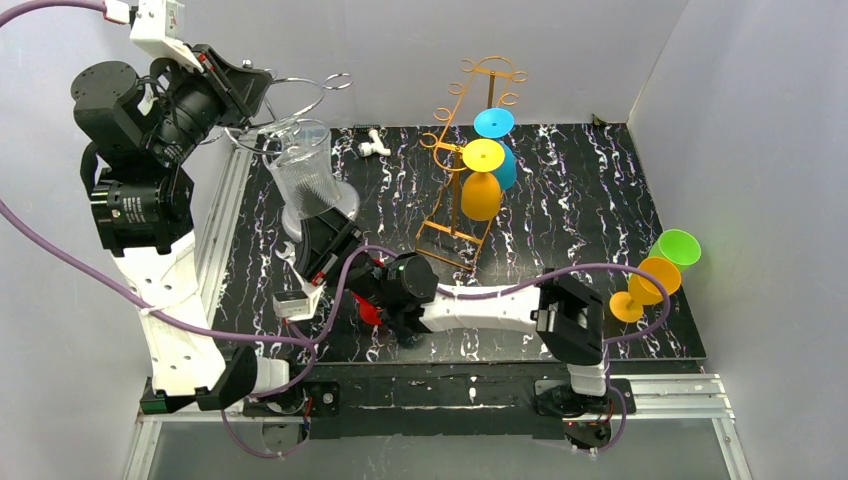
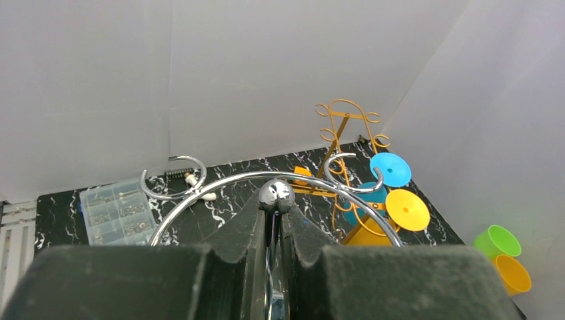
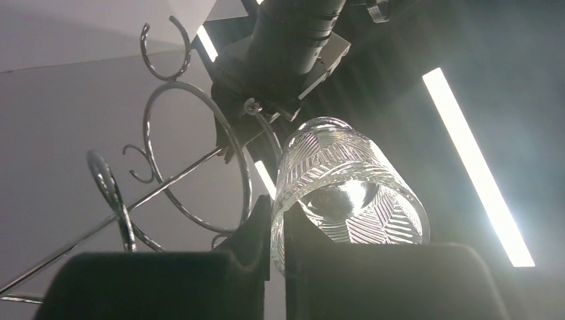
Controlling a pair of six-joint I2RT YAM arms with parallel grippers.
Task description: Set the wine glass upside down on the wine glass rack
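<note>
Just beneath the chrome wire rack (image 2: 275, 193), the clear cut-glass wine glass (image 1: 300, 165) is being held up off the table, the right gripper (image 3: 276, 223) pinching its lower edge between closed fingers. The left gripper (image 2: 274, 215) is clamping shut on the rack's ball-topped wire, holding it aloft. The glass is seemingly being brought to the rack; next, its stem is needing to slide into a hook, bowl downward.
</note>
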